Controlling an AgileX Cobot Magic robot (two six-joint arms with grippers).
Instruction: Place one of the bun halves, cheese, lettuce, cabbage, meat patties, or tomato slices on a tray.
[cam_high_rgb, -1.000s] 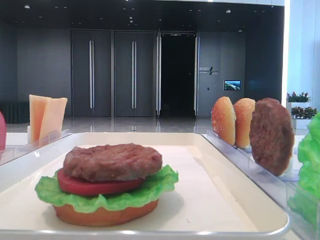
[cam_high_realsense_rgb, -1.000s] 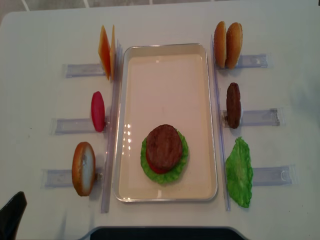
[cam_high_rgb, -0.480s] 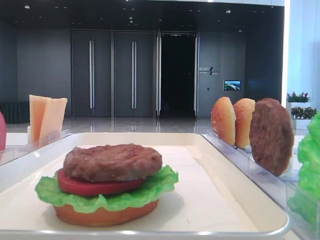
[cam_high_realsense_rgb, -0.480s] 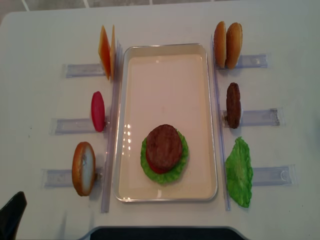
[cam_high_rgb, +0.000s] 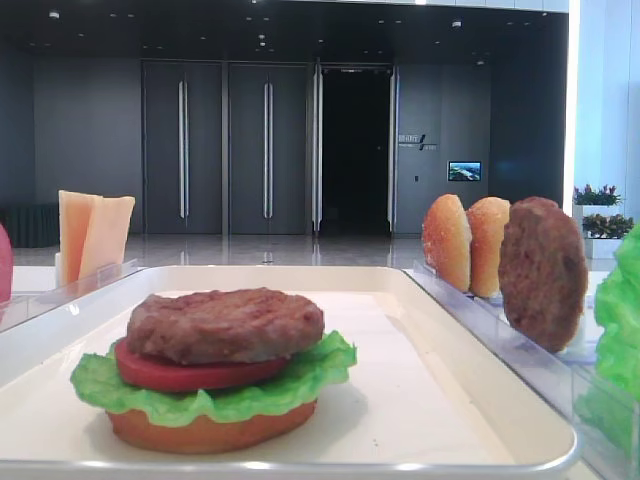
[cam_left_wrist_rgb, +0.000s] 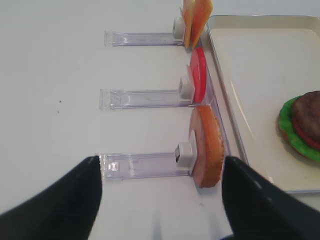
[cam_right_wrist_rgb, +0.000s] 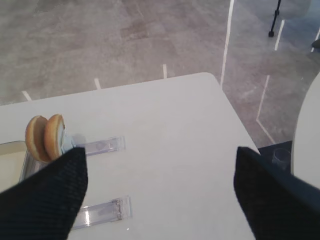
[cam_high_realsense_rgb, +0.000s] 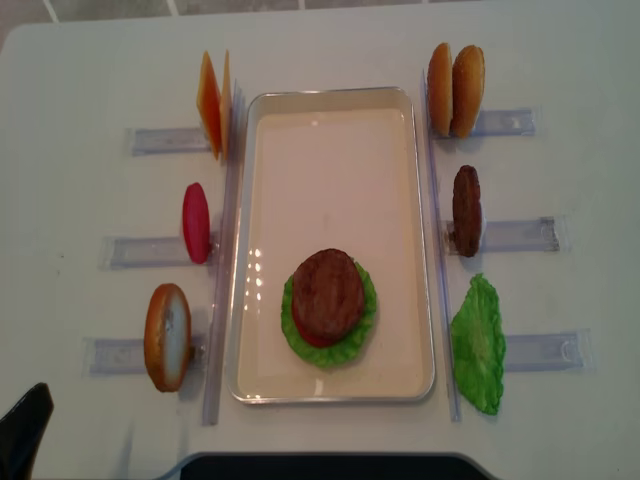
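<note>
Half-built burger waits on the tray (cam_high_realsense_rgb: 333, 120)

A meat patty (cam_high_realsense_rgb: 327, 294) tops tomato and lettuce at the tray's near end; both grippers (cam_left_wrist_rgb: 160, 200) (cam_right_wrist_rgb: 160, 190) hang spread and empty beside it. A careless next drop could topple the stack.

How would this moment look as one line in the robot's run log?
stack: brown meat patty on red tomato slice, green lettuce, bun base | place: cream-white rectangular tray | left fingers: open, empty | right fingers: open, empty
</note>
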